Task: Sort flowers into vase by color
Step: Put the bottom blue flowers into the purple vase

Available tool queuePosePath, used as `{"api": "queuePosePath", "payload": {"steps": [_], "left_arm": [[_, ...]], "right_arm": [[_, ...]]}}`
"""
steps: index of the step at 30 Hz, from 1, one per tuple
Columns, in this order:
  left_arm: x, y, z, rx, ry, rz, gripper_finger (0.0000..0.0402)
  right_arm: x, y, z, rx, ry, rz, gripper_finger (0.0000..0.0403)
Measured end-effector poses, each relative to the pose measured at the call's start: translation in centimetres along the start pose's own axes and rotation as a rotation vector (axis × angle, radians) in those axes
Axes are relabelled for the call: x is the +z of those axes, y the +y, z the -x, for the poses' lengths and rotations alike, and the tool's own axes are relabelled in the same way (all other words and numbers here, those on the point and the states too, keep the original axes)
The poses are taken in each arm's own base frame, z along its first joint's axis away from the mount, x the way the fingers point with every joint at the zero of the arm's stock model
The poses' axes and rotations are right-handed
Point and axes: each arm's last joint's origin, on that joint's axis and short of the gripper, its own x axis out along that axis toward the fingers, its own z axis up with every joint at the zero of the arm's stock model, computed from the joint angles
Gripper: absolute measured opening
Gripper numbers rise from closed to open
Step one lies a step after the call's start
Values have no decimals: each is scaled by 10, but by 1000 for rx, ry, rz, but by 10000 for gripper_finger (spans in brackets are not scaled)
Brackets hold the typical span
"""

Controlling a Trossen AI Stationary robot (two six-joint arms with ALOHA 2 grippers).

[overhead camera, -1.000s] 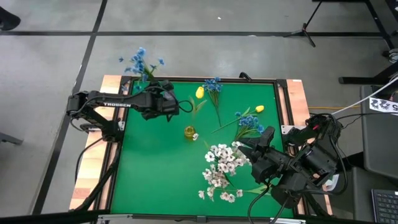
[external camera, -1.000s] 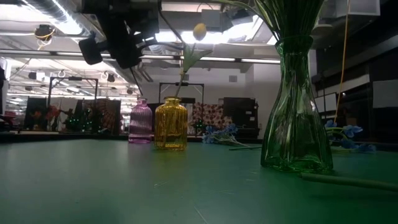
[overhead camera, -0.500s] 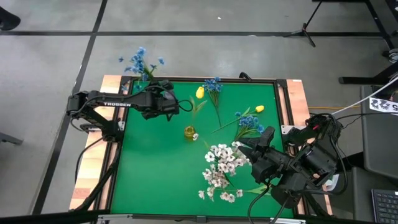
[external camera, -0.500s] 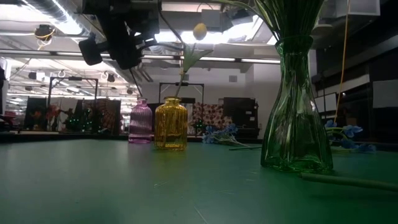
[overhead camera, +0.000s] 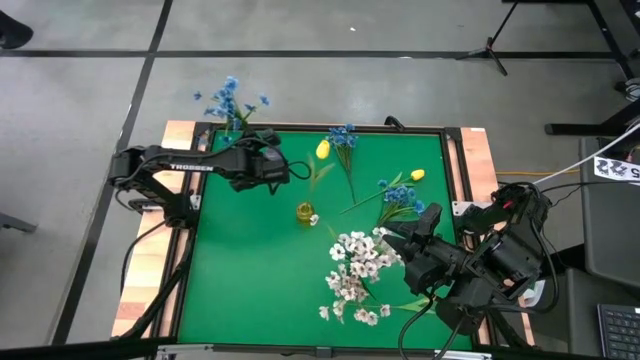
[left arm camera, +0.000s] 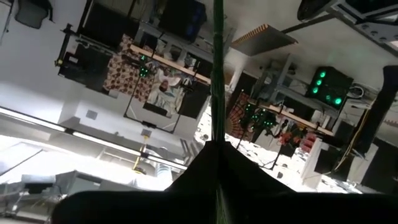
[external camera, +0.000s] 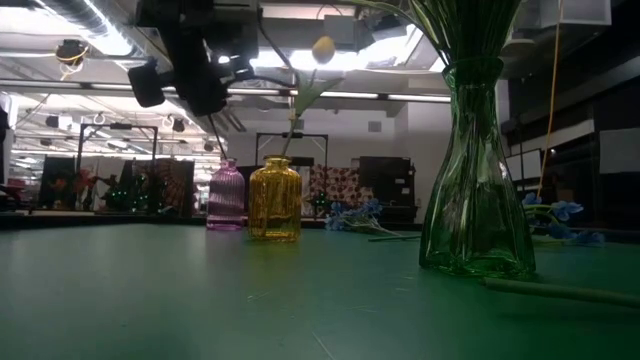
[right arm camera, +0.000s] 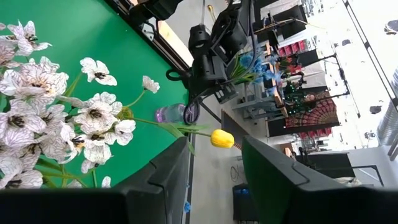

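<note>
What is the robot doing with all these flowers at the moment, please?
It is sorting flowers into vases by colour. The left claw is shut on the stem of a blue sprig, held up near the table's far left corner, above the purple vase. The right claw is open and waits beside the white flowers in the green vase. One yellow tulip already stands in the yellow vase.

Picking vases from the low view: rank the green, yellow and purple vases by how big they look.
1. green vase, though it stands nearest the camera, so its true size is unsure.
2. yellow vase.
3. purple vase, just left of the yellow one.
</note>
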Motion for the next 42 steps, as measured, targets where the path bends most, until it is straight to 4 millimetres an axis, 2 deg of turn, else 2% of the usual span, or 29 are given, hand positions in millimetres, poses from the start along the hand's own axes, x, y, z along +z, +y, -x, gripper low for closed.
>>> {"api": "queuePosePath", "payload": {"steps": [4,14,29,42], "left_arm": [[6,5,-2,5,-5,23,0],[25,9,-5,-14,-53,-65,0],[65,10,-13,-47,-67,-179,0],[68,8,-14,-75,-128,-119,20]], "right_arm": [[0,0,0,0,0,0,152],[0,1,0,15,0,1,152],[0,1,0,26,-1,1,152],[0,1,0,27,-1,1,152]]}}
